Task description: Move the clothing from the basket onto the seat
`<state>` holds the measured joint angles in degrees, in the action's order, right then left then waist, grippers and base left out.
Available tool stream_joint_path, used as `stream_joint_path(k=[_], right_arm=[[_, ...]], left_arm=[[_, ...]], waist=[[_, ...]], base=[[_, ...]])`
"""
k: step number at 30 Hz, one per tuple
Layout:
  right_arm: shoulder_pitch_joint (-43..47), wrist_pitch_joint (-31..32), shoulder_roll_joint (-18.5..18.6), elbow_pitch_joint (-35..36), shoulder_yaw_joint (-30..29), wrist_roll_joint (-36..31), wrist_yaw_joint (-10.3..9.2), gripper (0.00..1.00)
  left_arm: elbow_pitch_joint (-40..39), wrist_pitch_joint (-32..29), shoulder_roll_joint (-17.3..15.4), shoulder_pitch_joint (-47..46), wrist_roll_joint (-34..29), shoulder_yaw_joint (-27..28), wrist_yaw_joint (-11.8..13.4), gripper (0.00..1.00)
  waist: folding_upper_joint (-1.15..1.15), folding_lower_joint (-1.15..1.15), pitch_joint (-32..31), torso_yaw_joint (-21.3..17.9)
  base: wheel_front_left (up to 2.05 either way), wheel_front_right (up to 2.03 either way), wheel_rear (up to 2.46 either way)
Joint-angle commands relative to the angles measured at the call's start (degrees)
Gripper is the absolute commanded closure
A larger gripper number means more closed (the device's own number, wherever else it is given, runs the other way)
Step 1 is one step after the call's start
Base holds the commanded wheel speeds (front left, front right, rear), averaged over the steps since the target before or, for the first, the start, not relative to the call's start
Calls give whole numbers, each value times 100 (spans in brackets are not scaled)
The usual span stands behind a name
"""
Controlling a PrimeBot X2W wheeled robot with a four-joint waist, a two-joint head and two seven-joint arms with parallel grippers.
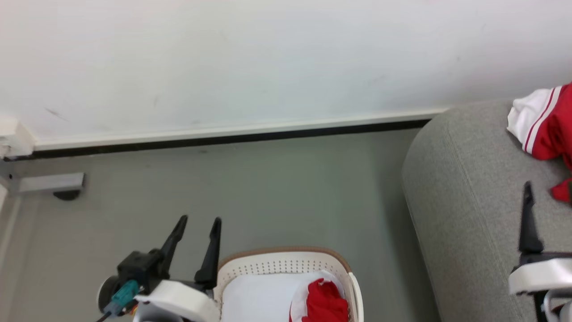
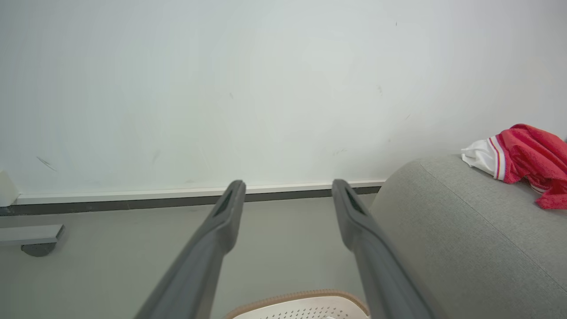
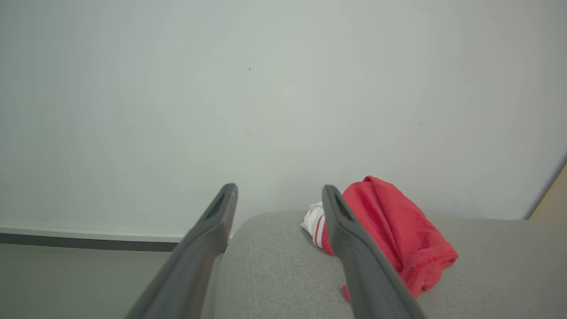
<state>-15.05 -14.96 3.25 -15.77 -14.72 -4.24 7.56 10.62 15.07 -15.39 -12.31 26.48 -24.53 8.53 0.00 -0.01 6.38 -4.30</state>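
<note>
The cream basket [image 1: 286, 261] with a tan rim stands on the floor at the bottom middle, and red and white clothing [image 1: 321, 299] lies inside it. My left gripper [image 1: 199, 222] hovers just left of the basket, open and empty; its wrist view shows the left gripper [image 2: 288, 186] above the basket rim [image 2: 301, 297]. The grey seat [image 1: 469, 188] fills the right side. A red garment with white stripes [image 1: 545, 125] lies on it. My right gripper [image 3: 278, 190] is open and empty over the seat [image 3: 274, 266], just short of that garment [image 3: 390, 230]. One of its fingers [image 1: 528, 214] shows over the cushion.
A white wall [image 1: 268, 58] with a pale baseboard over a dark strip [image 1: 223, 136] runs behind the grey floor [image 1: 290, 188]. A small grey bracket [image 1: 51, 183] sticks out at the left near the wall. The seat's rounded left edge [image 2: 398, 186] lies close to the basket.
</note>
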Motion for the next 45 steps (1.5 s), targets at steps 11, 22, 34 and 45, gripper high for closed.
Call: stream_joint_path(k=[11,22,34,45], right_arm=[[1270,-14,-27,123,1189,600,-14,0],[1848,-15,-32,-175,1600,895,-14,0],[1790,-14,-33,-329,1536,953,-14,0],[1684,-15,-33,-232,1526,979,-14,0]], left_arm=[[-184,9,374,1155,-679,994,-270,0],[-36,10,927,1752,-1330,1635,-890,0],[134,10,1167,1801,-1658,1960,-1248,0],[157,10,1225,1679,-1768,2023,-1377,0]], waist=[[0,1,-655,181],[0,1,-913,129],[0,1,-947,16],[0,1,-798,-56]], base=[[0,0,0],[0,0,0],[0,0,0],[0,0,0]])
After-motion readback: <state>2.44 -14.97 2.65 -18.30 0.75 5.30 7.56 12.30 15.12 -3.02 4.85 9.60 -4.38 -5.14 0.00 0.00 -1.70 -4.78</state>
